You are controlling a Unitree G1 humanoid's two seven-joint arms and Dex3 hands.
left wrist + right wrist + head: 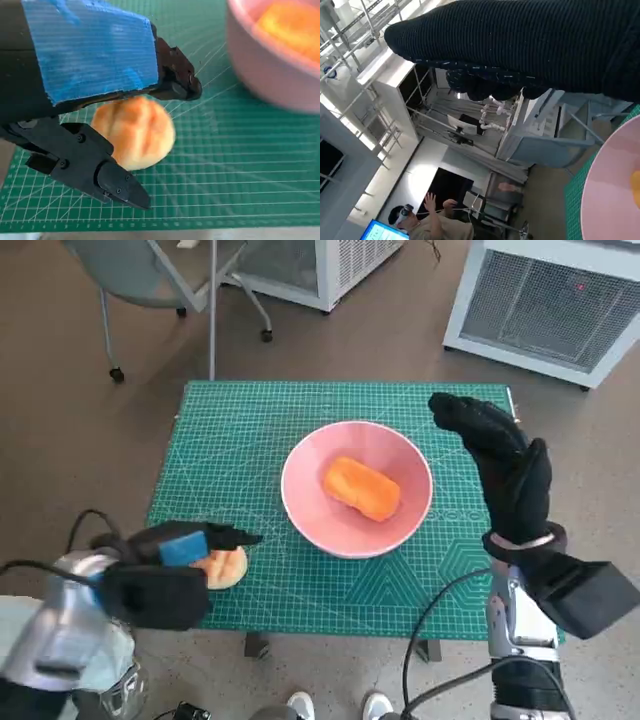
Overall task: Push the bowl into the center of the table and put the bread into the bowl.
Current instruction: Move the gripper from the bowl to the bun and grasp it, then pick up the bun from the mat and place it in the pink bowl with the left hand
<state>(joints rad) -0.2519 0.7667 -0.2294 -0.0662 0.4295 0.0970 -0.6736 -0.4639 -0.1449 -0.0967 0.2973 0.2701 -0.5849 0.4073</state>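
Note:
A pink bowl (pixel 300 455) stands near the middle of the green cutting mat (pixel 225 430), and an oblong orange bread (pixel 361 488) lies inside it. A round golden bun (pixel 228 568) rests on the mat near the front left edge. My left hand (pixel 170 560) hovers over the bun; in the left wrist view its fingers (pixel 172 82) and thumb straddle the bun (pixel 137 132) without a clear squeeze. The bowl (pixel 270 65) is blurred beyond it. My right hand (pixel 505 465) is raised beside the bowl's right side, fingers together, holding nothing.
White slatted cabinets (pixel 560 300) stand beyond the table's far right corner, and a wheeled chair (pixel 150 280) at the far left. The mat's front edge runs just below the bun. A person (pixel 427 222) sits far off in the right wrist view.

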